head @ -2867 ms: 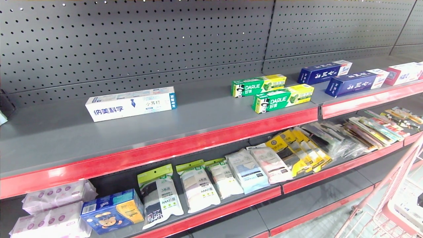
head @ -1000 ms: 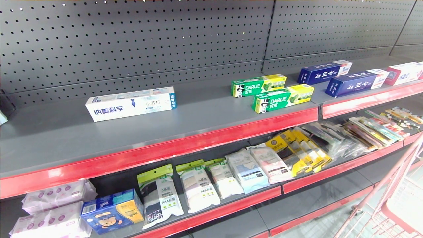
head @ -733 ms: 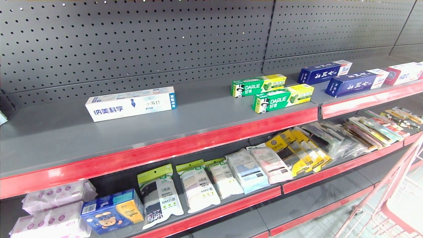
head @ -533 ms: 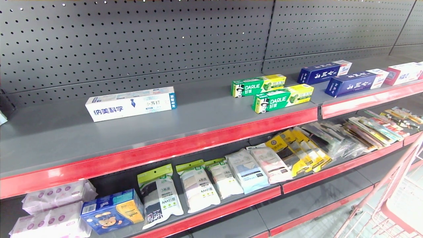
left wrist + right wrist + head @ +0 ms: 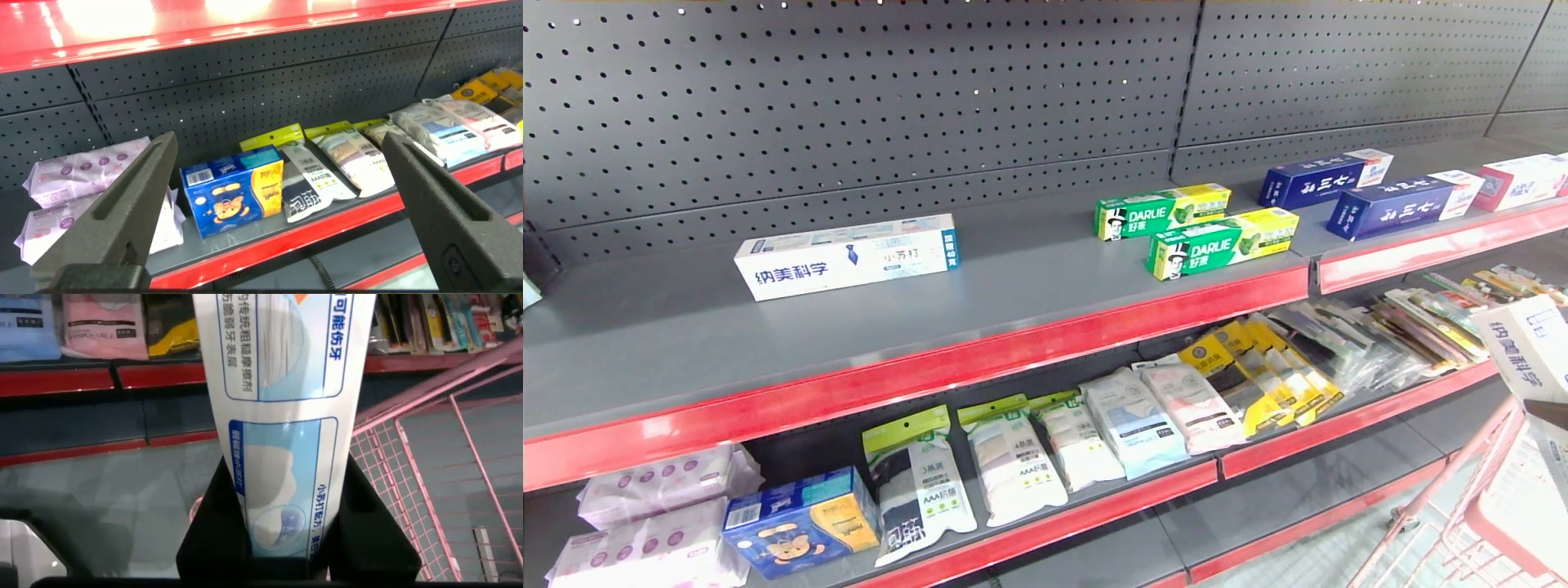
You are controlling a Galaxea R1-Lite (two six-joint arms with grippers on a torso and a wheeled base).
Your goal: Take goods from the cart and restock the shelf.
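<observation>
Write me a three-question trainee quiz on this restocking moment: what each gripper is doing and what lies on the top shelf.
1. True or false: the left gripper is holding a box.
2. What is clamped in the right gripper? A a tissue pack; B a white toothpaste box; C a blue box.
3. How many green boxes lie on the top shelf?

Key: 1 false, its jaws stand open with nothing between them; 2 B; 3 two.
</observation>
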